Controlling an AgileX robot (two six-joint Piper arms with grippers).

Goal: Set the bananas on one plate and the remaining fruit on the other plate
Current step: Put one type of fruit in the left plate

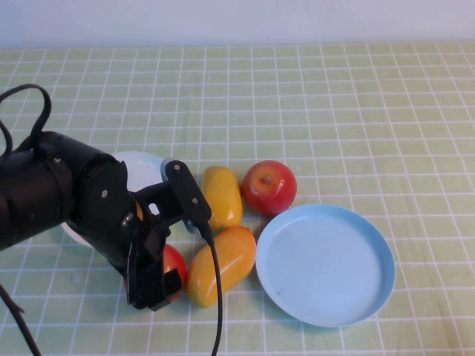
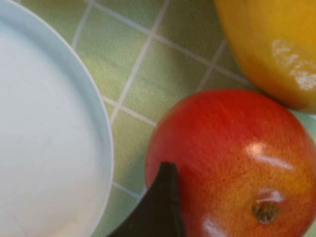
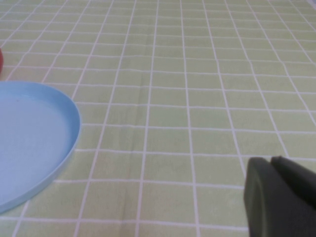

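Hovering w/ jaws spread, left gripper (image 1: pixel 159 285) over glossy red apple (image 2: pixel 232 163); right gripper (image 3: pixel 279 197) clenched, empty.

The high view looks down from the robot's side, at middle distance, on part of the green checked cloth (image 1: pixel 334 111). The left wrist view faces straight down, very near, on a red apple (image 2: pixel 232 163), the white plate (image 2: pixel 44 138) rim beside it and one dark fingertip (image 2: pixel 158 207) of the left gripper (image 1: pixel 157 285). The right wrist view looks low and forward over the cloth, past the right gripper (image 3: pixel 279 197), toward the blue plate (image 3: pixel 34 143). All things but the right gripper also appear in the high view.
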